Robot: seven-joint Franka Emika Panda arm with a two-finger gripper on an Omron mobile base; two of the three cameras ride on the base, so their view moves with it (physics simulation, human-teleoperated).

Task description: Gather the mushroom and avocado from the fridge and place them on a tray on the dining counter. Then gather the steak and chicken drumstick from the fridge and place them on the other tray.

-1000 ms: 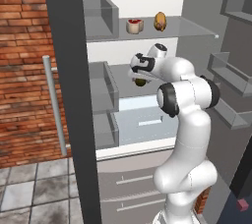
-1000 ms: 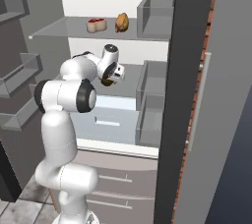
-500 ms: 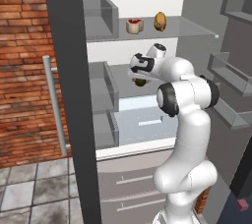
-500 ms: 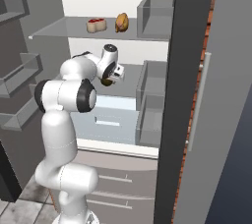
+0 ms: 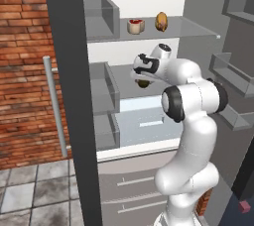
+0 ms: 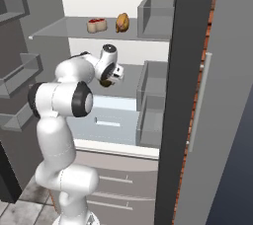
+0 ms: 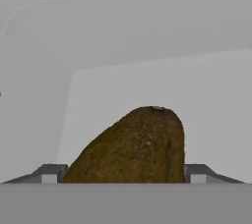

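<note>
Pincer (image 7: 126,176) is clamped on the avocado (image 7: 133,147), one finger tip against each flank in the hand view, no gap on either side. Avocado is dark brown-green, rough skinned, narrow end away from the hand camera. From the base views the pincer (image 5: 142,77) reaches into the open fridge (image 5: 149,46) at the middle shelf, avocado (image 5: 144,83) just under the hand; whether it sits on the shelf or is lifted clear, cannot tell. Same from the right: hand (image 6: 109,77) with the avocado (image 6: 105,83) below it, white arm (image 6: 64,95) bent in from the lower left.

Upper shelf (image 5: 163,35), above the hand: steak (image 5: 135,26), red with a pale edge, and the chicken drumstick (image 5: 160,21), tan-brown, just beside it on the right, near but not touching. Right base view has the same pair, steak (image 6: 96,24) left of the drumstick (image 6: 122,21).

Grey bins (image 5: 101,96) stacked at the left side of the fridge interior. Pale blue crisper cover (image 5: 144,123) below the middle shelf. Drawers (image 5: 134,185) under that. Open door shelves (image 5: 230,79) at the right. Dark door edge (image 5: 74,101) in front, brick wall (image 5: 22,61) and a vertical steel handle (image 5: 54,106) at the left, tiled floor (image 5: 30,195) below.
</note>
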